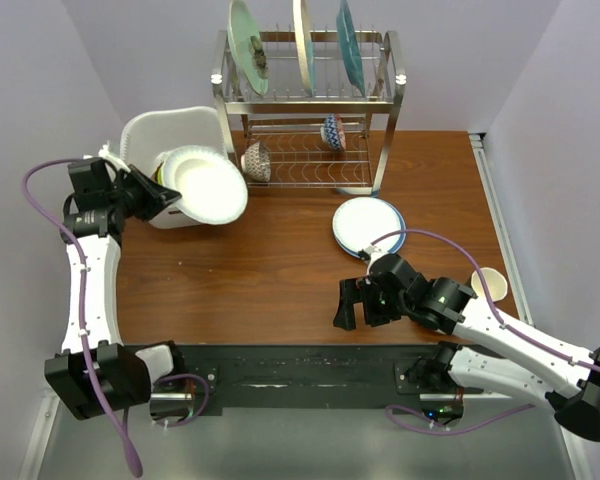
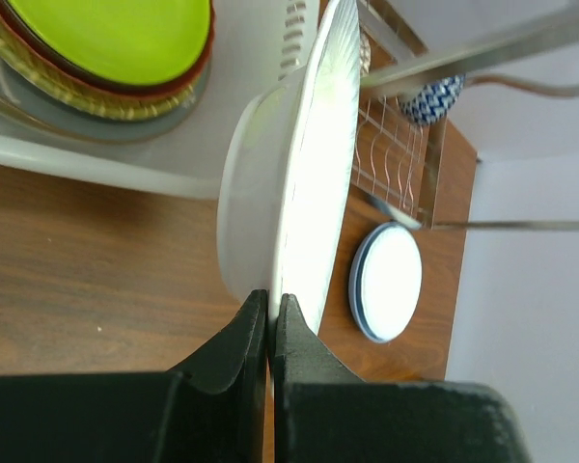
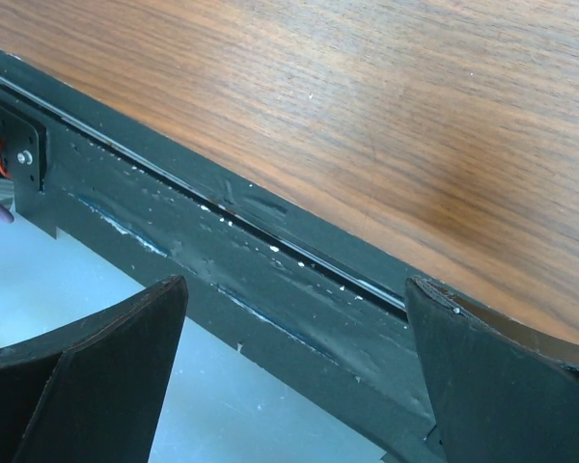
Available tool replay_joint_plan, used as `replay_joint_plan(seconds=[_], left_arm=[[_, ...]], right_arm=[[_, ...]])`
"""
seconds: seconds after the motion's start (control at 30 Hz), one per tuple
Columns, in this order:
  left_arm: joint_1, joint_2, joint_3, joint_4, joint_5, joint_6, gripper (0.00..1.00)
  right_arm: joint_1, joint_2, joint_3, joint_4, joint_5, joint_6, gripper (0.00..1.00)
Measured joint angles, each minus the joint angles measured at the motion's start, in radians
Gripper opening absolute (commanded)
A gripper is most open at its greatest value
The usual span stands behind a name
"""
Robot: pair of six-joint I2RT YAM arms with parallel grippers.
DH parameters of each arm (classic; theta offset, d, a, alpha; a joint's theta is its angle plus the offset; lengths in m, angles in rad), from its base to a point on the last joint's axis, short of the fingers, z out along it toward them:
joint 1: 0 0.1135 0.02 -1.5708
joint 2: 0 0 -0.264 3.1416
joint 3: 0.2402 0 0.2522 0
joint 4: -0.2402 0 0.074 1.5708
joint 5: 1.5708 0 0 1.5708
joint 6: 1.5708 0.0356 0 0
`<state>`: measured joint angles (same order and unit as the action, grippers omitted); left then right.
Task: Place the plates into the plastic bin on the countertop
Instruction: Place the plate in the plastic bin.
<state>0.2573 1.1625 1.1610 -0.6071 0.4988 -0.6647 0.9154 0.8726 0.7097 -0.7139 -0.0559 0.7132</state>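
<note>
The left gripper (image 1: 168, 200) sits at the near left side of the plastic bin (image 1: 170, 120), its jaws pinched tight on the rim of a white plate (image 1: 208, 185). This plate is tilted and, from above, overlaps the bin's near right corner. Whether it touches the bin's rim cannot be told. Inside the bin, the left wrist view shows a lime green plate (image 2: 106, 39) lying on top of an orange-red one (image 2: 188, 82), with a woven yellow plate (image 2: 39, 72) under both. The bin stands at the far left of the countertop (image 1: 260, 270). Just right of the bin is a two-tier wire dish rack (image 1: 385, 110). Three plates stand on edge in its upper tier and two small patterned bowls sit in its lower tier. Further right of the bin and nearer the arms, a blue-rimmed plate (image 1: 368, 225) lies flat on the countertop, in front of the rack. The right gripper (image 1: 360, 305) is well to the right of the bin, over the near edge of the countertop. Its jaws are spread wide with nothing between them.
</note>
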Motion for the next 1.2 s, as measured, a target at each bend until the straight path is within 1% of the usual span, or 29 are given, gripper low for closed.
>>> replay_joint_plan(seconds=[0.2,0.5,0.67,1.2], left_arm=[[0.1,0.018,0.0,0.07,0.024,-0.049,0.0],[0.174,0.106,0.0,0.185,0.074,-0.114,0.0],[0.195,0.164,0.0,0.263,0.088,-0.15,0.0],[0.201,0.343,0.01,0.389,0.084,-0.183,0.0]], right_arm=[[0.0,0.006,-0.014,0.002,0.0,0.0,0.99],[0.0,0.024,-0.014,0.005,0.0,-0.003,0.99],[0.0,0.028,-0.015,0.006,0.0,-0.003,0.99],[0.0,0.061,-0.04,0.044,-0.011,0.001,0.99]])
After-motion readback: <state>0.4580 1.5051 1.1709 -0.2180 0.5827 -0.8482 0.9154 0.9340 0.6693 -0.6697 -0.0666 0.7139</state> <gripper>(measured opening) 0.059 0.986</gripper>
